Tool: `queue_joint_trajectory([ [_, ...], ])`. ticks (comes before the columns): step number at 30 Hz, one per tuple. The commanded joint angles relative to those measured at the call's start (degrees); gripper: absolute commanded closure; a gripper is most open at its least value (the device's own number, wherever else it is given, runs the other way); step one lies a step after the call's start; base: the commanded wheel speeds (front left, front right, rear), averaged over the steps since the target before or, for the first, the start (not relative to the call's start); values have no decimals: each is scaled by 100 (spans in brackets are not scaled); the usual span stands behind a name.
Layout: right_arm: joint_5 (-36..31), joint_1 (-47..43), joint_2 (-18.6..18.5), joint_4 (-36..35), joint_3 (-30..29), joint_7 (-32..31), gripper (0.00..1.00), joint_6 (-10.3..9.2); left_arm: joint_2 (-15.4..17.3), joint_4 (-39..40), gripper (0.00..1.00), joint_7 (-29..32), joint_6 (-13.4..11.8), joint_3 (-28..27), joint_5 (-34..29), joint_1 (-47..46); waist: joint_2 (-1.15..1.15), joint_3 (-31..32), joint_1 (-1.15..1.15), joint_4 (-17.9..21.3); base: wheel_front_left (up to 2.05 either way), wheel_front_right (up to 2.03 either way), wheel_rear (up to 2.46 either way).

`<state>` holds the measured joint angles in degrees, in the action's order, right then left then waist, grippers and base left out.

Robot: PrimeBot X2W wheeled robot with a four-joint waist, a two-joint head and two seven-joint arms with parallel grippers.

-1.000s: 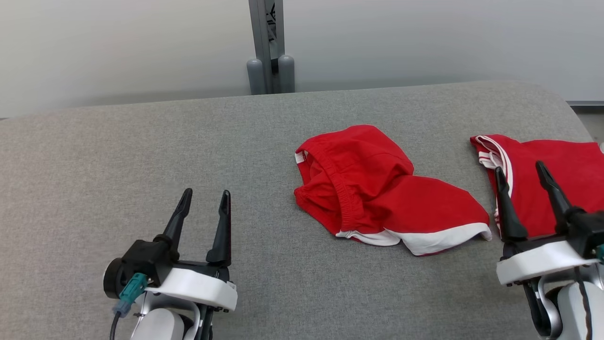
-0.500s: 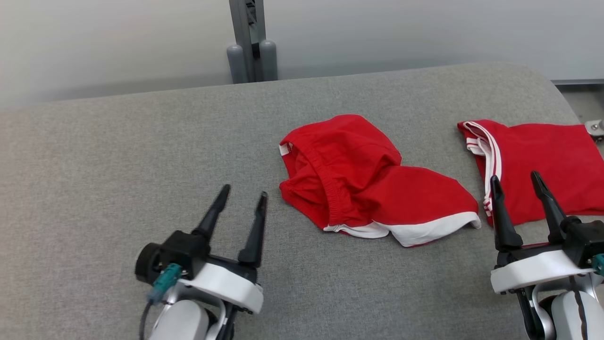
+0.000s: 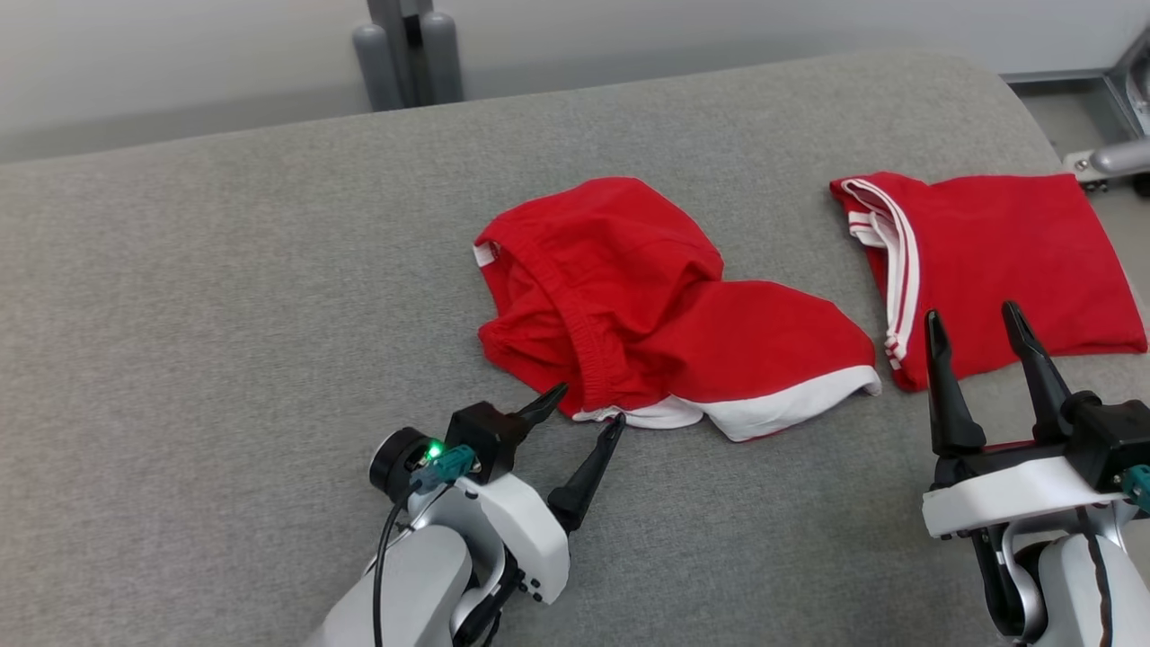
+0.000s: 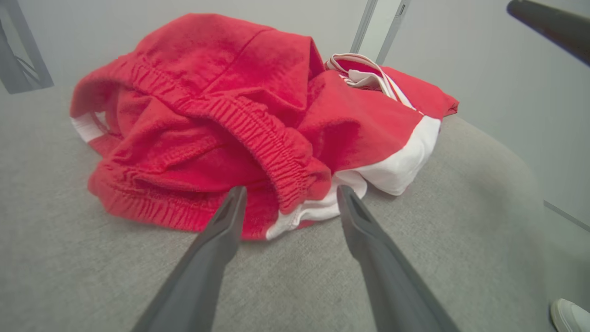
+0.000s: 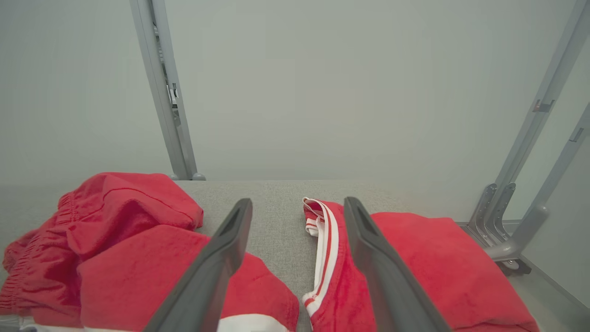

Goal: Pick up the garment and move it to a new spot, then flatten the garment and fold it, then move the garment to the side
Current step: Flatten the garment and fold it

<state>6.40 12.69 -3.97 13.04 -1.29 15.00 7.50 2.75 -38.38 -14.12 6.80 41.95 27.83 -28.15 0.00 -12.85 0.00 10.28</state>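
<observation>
A crumpled red garment [image 3: 647, 305] with a white hem and an elastic waistband lies in the middle of the grey table [image 3: 198, 296]. My left gripper [image 3: 584, 406] is open, its fingertips at the garment's near edge; in the left wrist view the fingers [image 4: 216, 240] straddle the waistband and white hem [image 4: 295, 184]. My right gripper [image 3: 975, 319] stands open at the lower right, above the near edge of a second red piece. In the right wrist view the garment [image 5: 115, 249] lies left of the right gripper [image 5: 297, 205].
A folded red garment with white stripes [image 3: 988, 261] lies flat at the table's right end, also seen as folded cloth [image 5: 415, 267]. A grey post [image 3: 409, 49] stands behind the table. Metal frame legs [image 3: 1114, 157] show past the right edge. A shoe [image 4: 569, 313] is on the floor.
My left gripper has moved right and forward to the garment's near edge, turning its fingers toward it. The head camera has shifted, so the scene sits higher and further left. The right gripper barely moved.
</observation>
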Motion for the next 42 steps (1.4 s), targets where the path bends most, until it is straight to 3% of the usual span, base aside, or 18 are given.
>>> queue_joint_trajectory([
  [1,23,86,-14,-16,-2,28,0,-1,31,-73,0,16,9,54,55,-108,0,-83,0,90,0,0,0],
  [8,34,106,38,13,-10,28,0,-1,30,-666,0,-37,-5,495,445,-582,0,-188,0,240,0,0,0],
  [9,36,103,41,14,-15,28,0,-1,30,-701,12,-54,-4,521,533,-612,0,-188,0,244,0,0,0],
  [10,34,97,45,16,-27,28,0,-1,30,-731,71,-61,-3,543,607,-651,0,-183,0,240,0,0,0],
  [11,30,87,48,24,-47,28,0,-1,31,-751,100,-78,-11,556,650,-694,0,-171,0,227,0,0,0],
  [14,-37,40,57,50,-113,28,0,-1,33,-708,100,-102,-77,473,626,-868,0,-60,0,86,0,0,0],
  [15,-91,-3,56,85,-109,28,0,-1,88,-174,100,-105,-64,-320,625,-806,0,167,0,-102,0,0,0],
  [21,-100,-98,60,142,-119,28,0,-1,280,556,100,-103,7,-1601,867,-553,0,459,0,-265,0,0,0],
  [27,-142,-168,56,135,-83,28,0,-1,886,969,100,-103,40,-2744,913,-618,0,648,0,-398,0,0,0],
  [31,-138,-176,59,144,-59,28,0,-1,1424,1171,100,-103,53,-3174,776,-909,0,701,0,-426,0,0,0],
  [34,-142,-196,63,130,-50,28,0,-1,1648,1276,100,-103,55,-3229,693,-1084,0,707,0,-430,0,0,0],
  [38,-103,-224,72,130,6,28,0,-1,1887,1542,100,192,74,-2800,606,-1399,0,683,0,-397,0,0,0],
  [42,-39,-140,80,178,98,28,0,-1,1912,2062,100,718,65,-1316,889,-1479,0,629,0,-233,0,0,0],
])
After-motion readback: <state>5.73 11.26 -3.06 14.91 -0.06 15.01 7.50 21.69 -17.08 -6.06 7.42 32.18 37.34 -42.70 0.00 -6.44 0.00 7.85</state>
